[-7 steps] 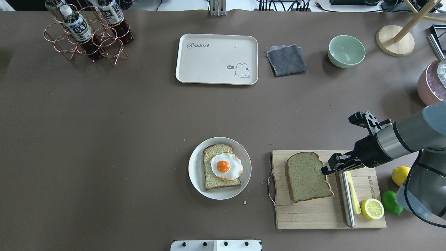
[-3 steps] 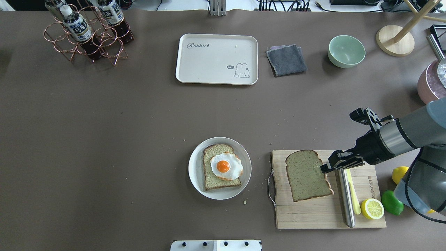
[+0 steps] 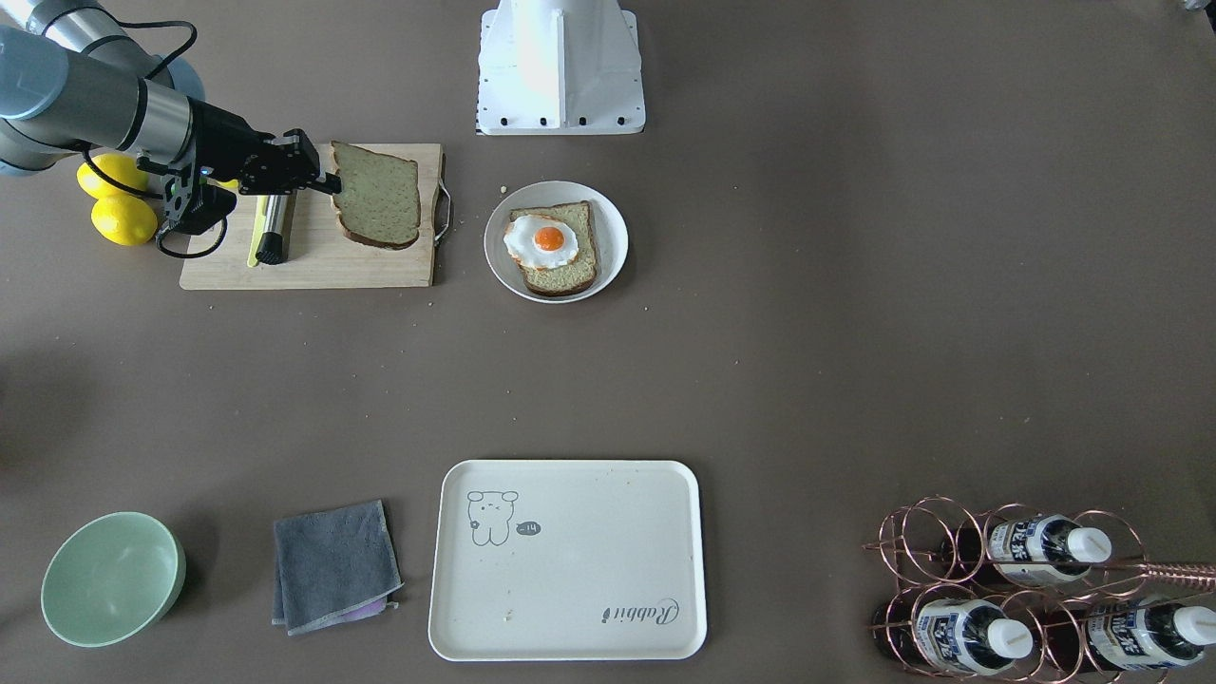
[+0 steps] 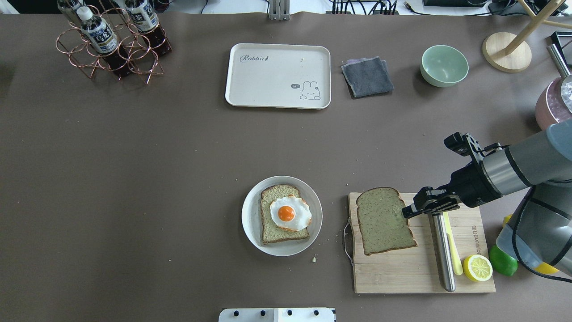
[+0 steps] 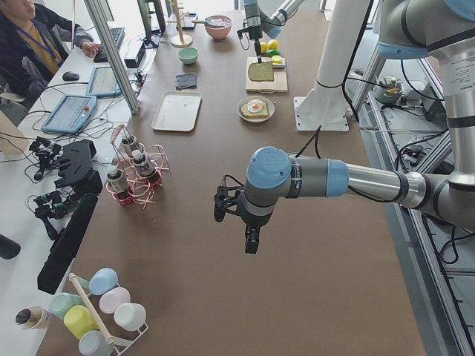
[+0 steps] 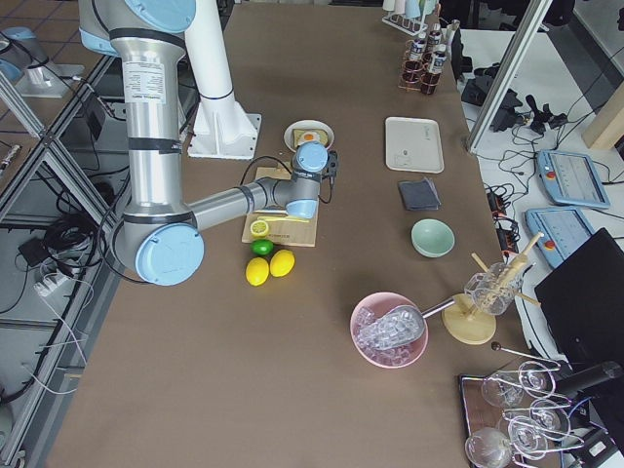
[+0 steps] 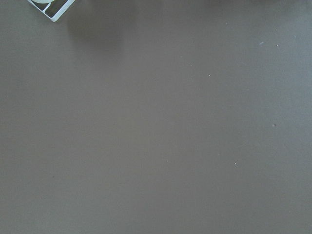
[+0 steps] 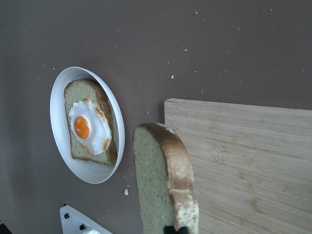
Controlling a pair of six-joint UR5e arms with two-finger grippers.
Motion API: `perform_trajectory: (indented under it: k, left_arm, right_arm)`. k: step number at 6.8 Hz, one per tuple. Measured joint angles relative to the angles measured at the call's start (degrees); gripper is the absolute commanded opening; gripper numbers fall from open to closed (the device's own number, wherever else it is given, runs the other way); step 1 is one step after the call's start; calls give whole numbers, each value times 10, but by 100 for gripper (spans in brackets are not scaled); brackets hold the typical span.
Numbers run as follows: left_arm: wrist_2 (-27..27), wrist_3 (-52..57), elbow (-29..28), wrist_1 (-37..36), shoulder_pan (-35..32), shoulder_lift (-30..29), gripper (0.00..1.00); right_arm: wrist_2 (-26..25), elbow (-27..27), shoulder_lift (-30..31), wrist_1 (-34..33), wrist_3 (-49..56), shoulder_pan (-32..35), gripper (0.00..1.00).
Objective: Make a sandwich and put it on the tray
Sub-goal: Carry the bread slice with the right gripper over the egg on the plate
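Observation:
My right gripper [image 4: 409, 210] is shut on the right edge of a wholegrain bread slice [image 4: 384, 221] and holds it just above the wooden cutting board [image 4: 402, 273]. In the right wrist view the held slice [image 8: 163, 185] hangs tilted over the board's edge. The other bread slice [image 4: 272, 232] lies on the small white plate [image 4: 250, 214] with the fried egg [image 4: 289, 213] on top, left of the board. The cream tray [image 4: 277, 76] lies bare at the far middle. My left gripper [image 5: 251, 241] shows only in the exterior left view, far from these, and I cannot tell its state.
A steel muddler [image 4: 443, 250], a half lemon [image 4: 477, 267] and a lime [image 4: 502, 261] lie at the board's right. A grey cloth [image 4: 367, 77], green bowl [image 4: 444, 65] and pink bowl [image 4: 552, 109] stand far right. A copper bottle rack [image 4: 111, 40] stands far left.
My right gripper has lifted the bread slice off the board and carried it a little left, toward the plate. The plate, egg and tray have not moved.

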State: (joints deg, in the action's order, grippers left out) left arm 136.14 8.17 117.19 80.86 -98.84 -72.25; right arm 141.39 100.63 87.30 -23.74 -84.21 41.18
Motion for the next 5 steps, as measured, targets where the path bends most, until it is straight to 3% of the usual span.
perform_trajectory:
  k: [5]
  left_arm:
    - [0, 0, 13, 0, -3, 9, 98]
  right_arm:
    - [-8, -50, -121, 9, -111, -10, 0]
